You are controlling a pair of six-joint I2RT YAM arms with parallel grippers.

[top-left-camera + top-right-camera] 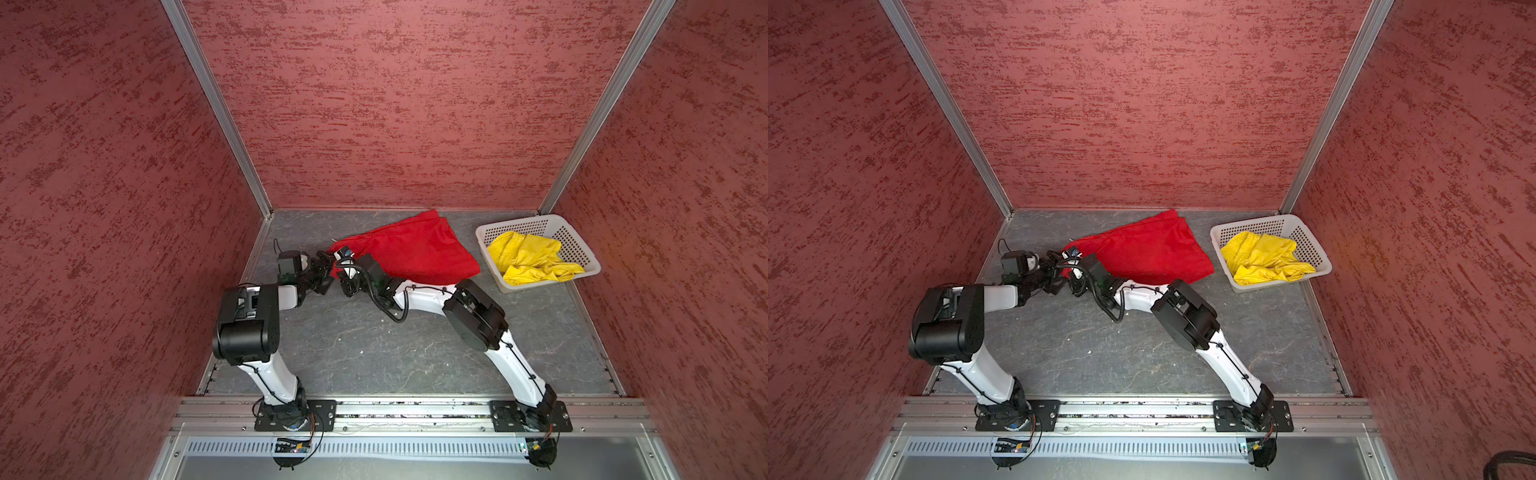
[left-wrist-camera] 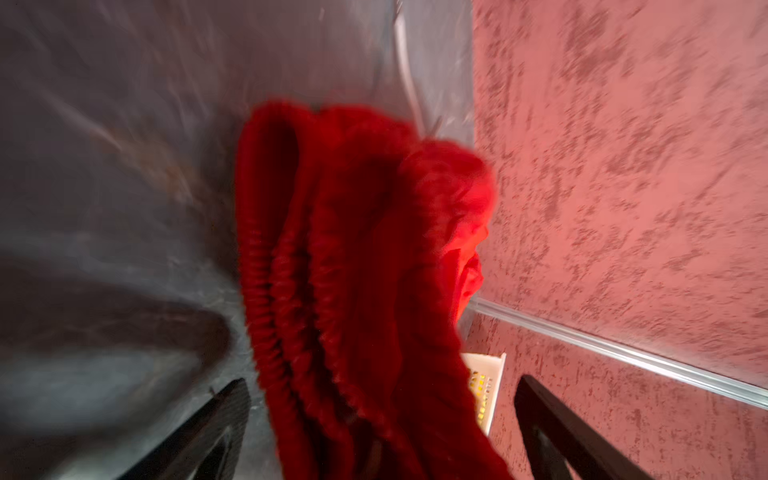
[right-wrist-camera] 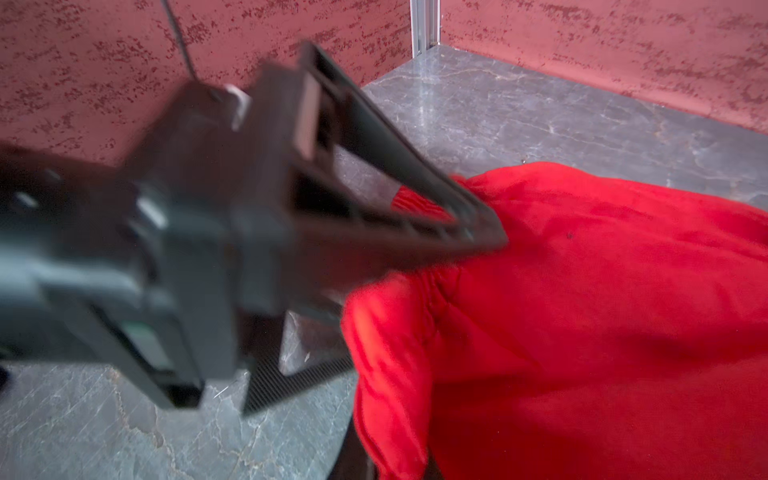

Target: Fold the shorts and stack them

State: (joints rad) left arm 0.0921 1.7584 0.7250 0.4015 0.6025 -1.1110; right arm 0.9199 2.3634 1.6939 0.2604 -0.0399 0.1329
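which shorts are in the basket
The yellow shorts, crumpled inside the white basket at the right; the red shorts are out on the table, outside it.

Both arms rise from the front rail, bend at the elbow and lean in toward each other, so that the wrists almost meet left of centre. The left claw point(image 1: 329, 272) points right, its fingers point(image 2: 224, 411) spread wide apart. The right claw point(image 1: 340, 264) reaches across the middle to just beside it, pinched tight on the red shorts point(image 1: 415, 249) at the waistband.
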